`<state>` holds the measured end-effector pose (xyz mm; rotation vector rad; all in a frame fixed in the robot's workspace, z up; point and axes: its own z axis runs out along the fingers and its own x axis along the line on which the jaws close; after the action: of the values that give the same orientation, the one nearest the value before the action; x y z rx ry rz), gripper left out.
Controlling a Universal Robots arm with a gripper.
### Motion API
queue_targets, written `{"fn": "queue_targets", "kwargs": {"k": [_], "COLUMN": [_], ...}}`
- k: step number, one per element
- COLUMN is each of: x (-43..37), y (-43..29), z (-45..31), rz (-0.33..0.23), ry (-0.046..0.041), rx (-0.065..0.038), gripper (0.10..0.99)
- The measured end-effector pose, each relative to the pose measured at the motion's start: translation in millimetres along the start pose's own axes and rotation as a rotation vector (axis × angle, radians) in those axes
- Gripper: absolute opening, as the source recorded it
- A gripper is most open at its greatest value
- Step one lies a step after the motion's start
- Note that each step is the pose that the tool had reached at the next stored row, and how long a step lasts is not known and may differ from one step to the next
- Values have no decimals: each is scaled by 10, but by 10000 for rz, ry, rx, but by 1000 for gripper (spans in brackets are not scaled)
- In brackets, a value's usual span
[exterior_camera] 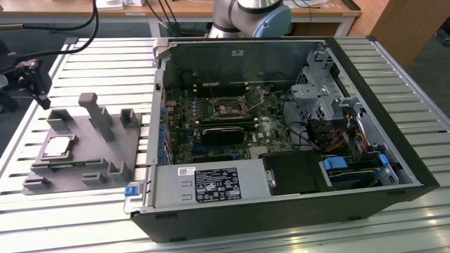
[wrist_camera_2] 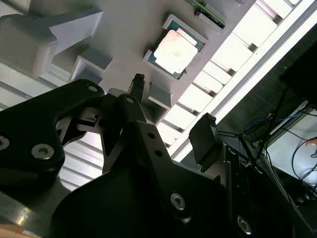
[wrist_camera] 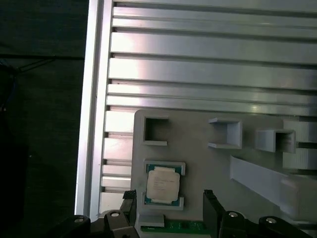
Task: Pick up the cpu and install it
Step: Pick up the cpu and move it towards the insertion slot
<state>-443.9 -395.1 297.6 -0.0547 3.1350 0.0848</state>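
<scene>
Gripper (wrist_camera: 169,194): fingers (wrist_camera: 130,198) are standing wide apart, released, gripping nothing and touching nothing. In the exterior view the gripper (exterior_camera: 37,89) is hanging over the slatted metal table (exterior_camera: 70,221), off the tray's edge.

Tray (wrist_camera: 198,163): grey plastic with upright posts, lying just ahead of the fingertips in both wrist views.

- Cpu (wrist_camera: 162,184): lying flat in the tray's shallow square pocket, silvery top up. It is sitting ahead of the open fingers, in line with the gap between them and apart from both. It is also showing in the second wrist view (wrist_camera_2: 174,49) and the exterior view (exterior_camera: 60,146).
- Green circuit strip (wrist_camera: 173,227): lying in a slot just beside the cpu, closer to the gripper.

Computer case (exterior_camera: 211,221): lying open on its side beyond the tray, well apart from the gripper. The motherboard (exterior_camera: 211,126) is showing inside.
</scene>
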Motion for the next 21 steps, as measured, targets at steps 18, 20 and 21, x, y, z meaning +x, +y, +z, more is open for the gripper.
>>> {"fn": "queue_targets", "kwargs": {"k": [18,20,21], "x": [6,8,8], "y": [-113,-136,-147], "z": [316,351,369], "rz": [2,3,2], "ry": [32,33,32], "rx": [-9,-9,-9], "gripper": [643,643,643]}}
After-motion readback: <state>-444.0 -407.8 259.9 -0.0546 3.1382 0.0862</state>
